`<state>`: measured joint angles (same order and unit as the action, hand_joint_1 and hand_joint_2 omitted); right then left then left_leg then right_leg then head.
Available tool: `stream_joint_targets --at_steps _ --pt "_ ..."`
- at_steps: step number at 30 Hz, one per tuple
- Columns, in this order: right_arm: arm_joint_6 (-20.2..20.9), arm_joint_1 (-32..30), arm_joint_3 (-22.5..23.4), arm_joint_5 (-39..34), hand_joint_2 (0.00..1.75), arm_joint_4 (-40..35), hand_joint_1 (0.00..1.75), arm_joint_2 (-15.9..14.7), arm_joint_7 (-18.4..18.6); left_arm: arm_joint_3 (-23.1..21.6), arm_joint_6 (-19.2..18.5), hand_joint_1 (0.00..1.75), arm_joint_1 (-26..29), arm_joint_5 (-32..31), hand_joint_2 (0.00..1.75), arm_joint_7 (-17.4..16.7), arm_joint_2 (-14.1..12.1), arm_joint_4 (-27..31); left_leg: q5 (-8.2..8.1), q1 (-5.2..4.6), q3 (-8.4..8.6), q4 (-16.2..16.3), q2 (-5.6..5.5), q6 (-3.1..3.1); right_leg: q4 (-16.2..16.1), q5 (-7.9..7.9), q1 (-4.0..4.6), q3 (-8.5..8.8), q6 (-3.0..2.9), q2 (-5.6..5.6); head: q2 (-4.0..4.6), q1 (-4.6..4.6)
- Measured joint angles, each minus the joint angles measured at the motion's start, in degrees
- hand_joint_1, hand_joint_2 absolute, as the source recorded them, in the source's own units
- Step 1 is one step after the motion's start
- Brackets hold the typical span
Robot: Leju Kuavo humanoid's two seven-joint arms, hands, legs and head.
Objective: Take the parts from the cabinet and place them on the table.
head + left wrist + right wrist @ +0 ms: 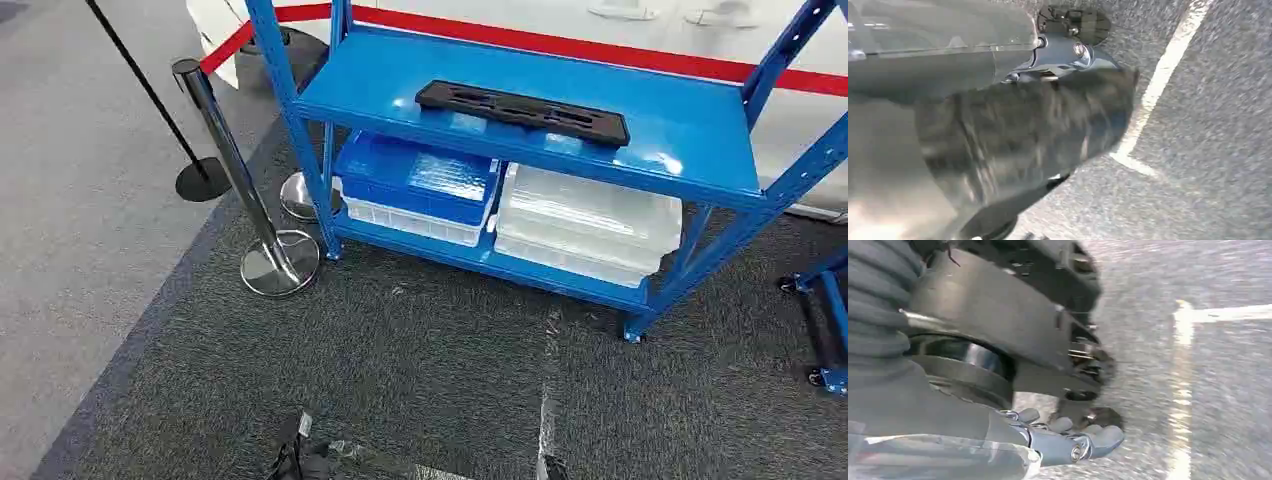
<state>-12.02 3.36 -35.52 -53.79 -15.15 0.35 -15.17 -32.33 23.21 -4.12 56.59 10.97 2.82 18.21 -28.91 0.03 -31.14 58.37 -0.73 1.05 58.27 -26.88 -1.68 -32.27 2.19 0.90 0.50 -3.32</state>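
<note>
Right hand (pixel 1068 440) hangs over carpet, fingers curled, holding nothing; left hand's (pixel 1068 45) state I can't tell. One black part (pixel 522 110) sits atop the blue cabinet (pixel 700 150), two bins below it.

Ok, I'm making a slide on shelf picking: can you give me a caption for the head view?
Black part on the blue rack's upper shelf, two bins beneath, stanchions at left.

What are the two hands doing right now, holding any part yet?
Left hand: blurred beside the robot's body, state cannot be told.
Right hand: hangs over the floor, fingers curled in, holding nothing.
</note>
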Motion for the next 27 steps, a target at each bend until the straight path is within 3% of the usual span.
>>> stream_joint_targets --at_steps 1,2,3,5,6,7,8,9,11,12,13,14,17,18,21,22,23,24,26,27 --pt "0.3 0.2 0.0 -1.0 0.00 0.1 0.00 -0.2 -1.6 -0.7 0.0 0.00 0.0 0.3 0.00 0.0 0.0 0.0 0.32 0.08 0.24 -0.7 0.01 0.41 -0.3 0.16 0.17 0.26 0.30 0.04 0.00 -0.02" --pt "0.7 0.3 0.0 -2.1 0.00 0.2 0.00 -0.5 -3.1 -1.4 0.0 0.00 0.0 0.5 0.00 0.0 0.2 -0.1 0.98 0.93 0.93 -1.9 0.22 0.80 -0.1 -0.24 0.09 0.06 0.43 -0.08 0.00 0.04" --pt "1.1 0.5 0.0 -3.2 0.00 0.2 0.00 -1.0 -4.9 -2.1 0.0 0.00 -0.1 0.5 0.00 0.0 0.3 -0.2 1.17 0.82 1.34 -2.3 0.28 1.00 1.5 -1.31 0.22 -0.50 0.51 -0.29 0.00 0.15" --pt "2.1 0.8 0.3 -4.8 0.00 0.2 0.00 -1.6 -8.2 -3.7 -0.1 0.00 -0.5 0.8 0.00 0.1 0.3 -0.5 1.26 0.82 1.33 -2.3 0.38 1.15 10.2 -5.39 0.25 -4.80 0.63 -0.31 0.00 0.39" --pt "2.5 0.9 0.9 -5.2 0.00 0.2 0.00 -1.8 -9.7 -4.5 -0.2 0.00 -0.5 0.9 0.00 0.2 0.4 -0.7 1.21 0.79 1.35 -2.3 0.41 1.19 14.5 -6.65 0.16 -7.09 0.78 -0.31 0.00 0.31" --pt "3.0 0.9 1.5 -5.2 0.00 0.1 0.00 -1.9 -11.0 -5.4 -0.3 0.00 -0.5 1.0 0.00 0.2 0.4 -0.8 1.12 0.80 1.38 -2.3 0.40 1.23 16.7 -6.68 0.07 -8.49 0.89 -0.32 0.00 0.33" --pt "3.4 0.9 2.3 -5.1 0.00 -0.1 0.00 -2.1 -12.2 -6.2 -0.3 0.00 -0.5 1.0 0.00 0.2 0.4 -0.9 1.03 0.88 1.52 -2.3 0.31 1.13 16.2 -5.47 -0.06 -8.57 1.02 -0.36 0.00 0.37" --pt "3.8 1.0 3.0 -4.8 0.00 -0.3 0.00 -2.3 -13.2 -7.1 -0.4 0.00 -0.5 1.0 0.00 0.2 0.5 -1.0 0.82 1.04 1.74 -2.2 0.19 0.92 13.2 -3.05 -0.26 -7.39 1.16 -0.39 0.00 0.33" --pt "4.7 1.5 4.5 -3.6 0.00 -1.0 0.00 -2.6 -15.1 -8.4 -0.4 0.00 -0.6 0.9 0.00 0.2 0.5 -1.0 -0.05 1.54 2.09 -1.4 -0.06 0.02 3.2 2.51 -0.75 -2.93 1.63 -0.45 0.00 0.35" --pt "5.1 2.0 5.5 -2.8 0.00 -1.5 0.00 -2.6 -15.9 -8.9 -0.4 0.00 -0.7 0.9 0.00 0.2 0.5 -1.2 -0.55 1.41 1.57 -1.1 -0.09 -0.65 2.0 0.85 -0.50 -2.25 1.85 -0.30 0.00 0.52" --pt "5.4 2.5 6.3 -2.0 0.00 -2.3 0.00 -2.6 -16.5 -9.4 -0.4 0.00 -1.1 0.7 0.00 0.2 0.5 -1.2 -0.96 1.06 1.10 -0.1 -0.09 -1.10 1.2 0.88 -0.27 -1.85 0.78 -0.08 0.00 0.85" --pt "5.6 2.7 7.2 -1.5 0.00 -3.3 0.00 -2.6 -16.6 -10.1 -0.4 0.00 -1.2 0.5 0.00 0.0 0.5 -1.3 -0.82 1.05 1.11 -0.4 -0.16 -1.37 1.5 0.78 -0.14 -2.15 0.13 -0.08 0.00 0.61" --pt "5.4 2.7 9.2 -0.2 0.00 -7.0 0.00 -3.0 -16.6 -11.8 -0.4 0.00 -1.1 0.3 0.00 -0.2 0.5 -1.4 -0.94 1.36 1.27 -0.3 -0.17 -1.91 1.5 0.70 -0.07 -2.08 -1.26 -0.24 0.00 0.22" --pt "5.0 2.7 9.8 0.1 0.00 -8.5 0.00 -3.1 -16.6 -12.1 -0.4 0.00 -1.1 0.3 0.00 -0.2 0.5 -1.5 -2.24 1.35 0.46 1.7 0.24 -1.92 1.5 0.65 -0.03 -2.00 -1.56 -0.29 0.00 0.09" --pt "3.3 2.5 11.5 1.0 0.00 -13.4 0.00 -3.4 -16.4 -13.4 -0.4 0.00 -1.3 0.3 0.00 -0.2 0.4 -1.5 -8.36 1.10 -6.65 15.3 0.40 -1.74 1.5 0.41 0.55 -1.95 -2.21 -0.47 0.00 0.02" --pt "2.6 2.4 11.9 1.3 0.00 -15.0 0.00 -3.5 -16.3 -13.7 -0.4 0.00 -1.3 0.3 0.00 -0.2 0.4 -1.6 -8.76 1.02 -8.42 18.1 0.40 -1.53 1.5 0.33 0.81 -1.87 -2.36 -0.48 0.00 0.00" --pt "2.1 2.3 12.5 1.6 0.00 -16.9 0.00 -3.7 -16.3 -14.1 -0.4 0.00 -1.3 0.3 0.00 -0.2 0.4 -1.7 -7.71 0.84 -8.97 18.4 0.39 -1.17 1.5 0.23 1.07 -1.67 -2.52 -0.48 0.00 0.02" --pt "1.4 2.1 13.0 1.9 0.00 -18.7 0.00 -3.9 -16.3 -14.6 -0.4 0.00 -1.3 0.2 0.00 -0.2 0.3 -1.8 -5.64 0.59 -8.29 16.2 0.39 -0.71 1.5 0.11 1.26 -1.42 -2.68 -0.46 0.00 0.00" --pt "0.4 2.0 13.7 2.7 0.00 -22.5 0.00 -4.3 -16.3 -15.1 -0.4 0.00 -1.4 0.2 0.00 -0.2 0.3 -1.9 0.63 -0.10 -4.35 6.6 0.39 0.62 1.5 -0.23 1.58 -0.60 -2.88 -0.35 0.00 0.02" --pt "0.0 1.9 14.1 3.2 0.00 -24.6 0.00 -4.3 -16.3 -15.5 -0.4 0.00 -1.4 0.2 0.00 -0.2 0.1 -2.0 2.01 -0.60 -2.95 2.6 0.41 1.43 1.4 -0.35 1.48 -0.50 -2.89 -0.27 0.00 0.13"
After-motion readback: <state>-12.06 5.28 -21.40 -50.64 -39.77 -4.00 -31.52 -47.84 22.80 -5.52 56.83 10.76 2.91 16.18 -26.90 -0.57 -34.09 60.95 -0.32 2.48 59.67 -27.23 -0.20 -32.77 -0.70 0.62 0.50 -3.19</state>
